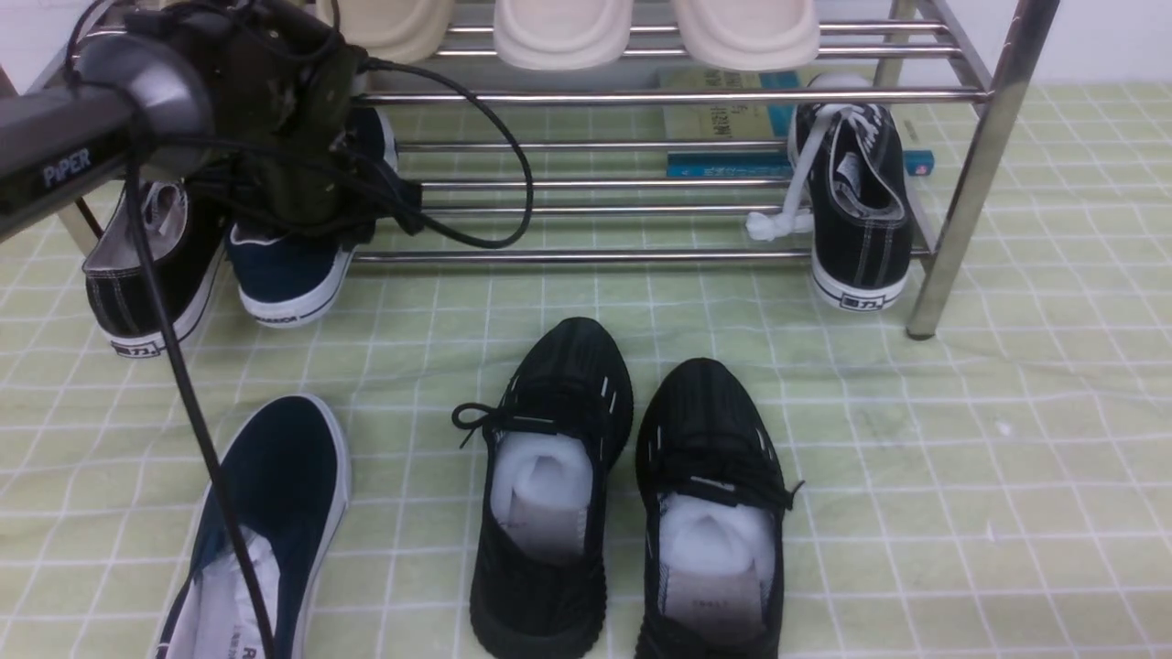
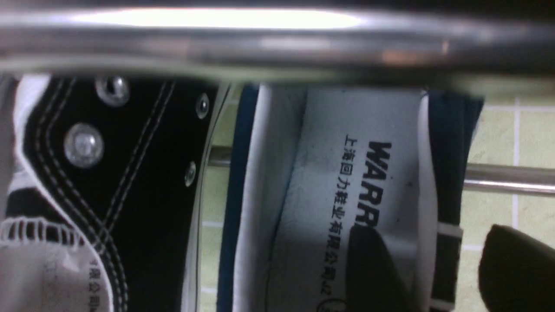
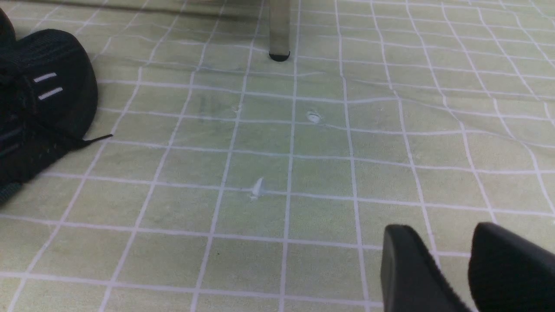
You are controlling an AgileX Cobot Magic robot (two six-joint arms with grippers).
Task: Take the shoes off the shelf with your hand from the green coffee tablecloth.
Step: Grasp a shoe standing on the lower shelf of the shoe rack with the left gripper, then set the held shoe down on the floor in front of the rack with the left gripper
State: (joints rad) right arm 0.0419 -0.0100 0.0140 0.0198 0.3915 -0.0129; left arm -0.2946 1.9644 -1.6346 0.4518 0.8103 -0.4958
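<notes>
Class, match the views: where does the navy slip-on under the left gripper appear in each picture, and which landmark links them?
Front: upper left, half hidden behind the left gripper.
Left wrist: centre, the navy slip-on with its lettered insole.
Right wrist: not in it.
Shared landmark: the green gridded cloth, visible in all three.

The knit sneakers (image 1: 542,586) (image 1: 710,604) stand side by side on the tablecloth (image 1: 1053,439), in front of the shoe rack (image 1: 595,98). Left of them, also in front of the rack, lies one slip-on (image 1: 284,439). At the rack's left end, the other slip-on (image 1: 288,275) sits just right of a lace-up sneaker (image 1: 137,293); at its right end is another lace-up sneaker (image 1: 861,220). The clogs (image 1: 563,32) sit on its upper tier.
</notes>
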